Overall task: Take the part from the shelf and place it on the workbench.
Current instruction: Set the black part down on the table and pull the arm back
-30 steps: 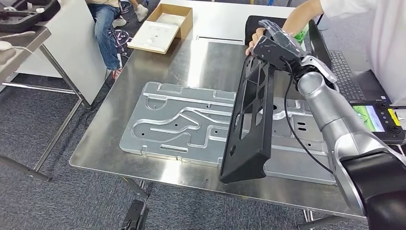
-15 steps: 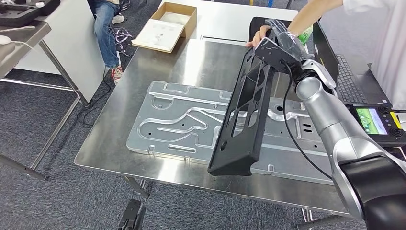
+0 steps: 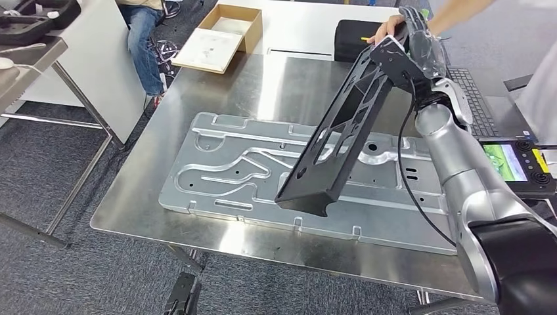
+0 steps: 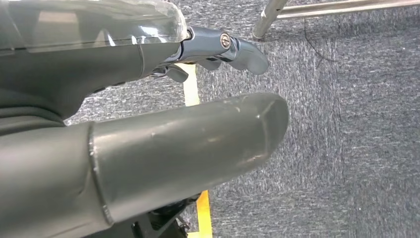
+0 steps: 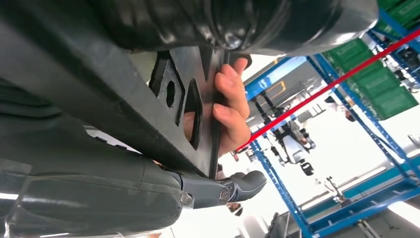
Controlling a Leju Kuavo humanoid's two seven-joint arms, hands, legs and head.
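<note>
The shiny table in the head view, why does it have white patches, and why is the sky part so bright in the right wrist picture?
Head view: the steel workbench mirrors overhead light as pale glare. Right wrist view: the camera looks up past the black part into bright, washed-out ceiling light, so the part looks dark.

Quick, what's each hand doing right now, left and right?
Left hand: holds nothing, fingers apart.
Right hand: open around the black part, which a person's hand holds.
</note>
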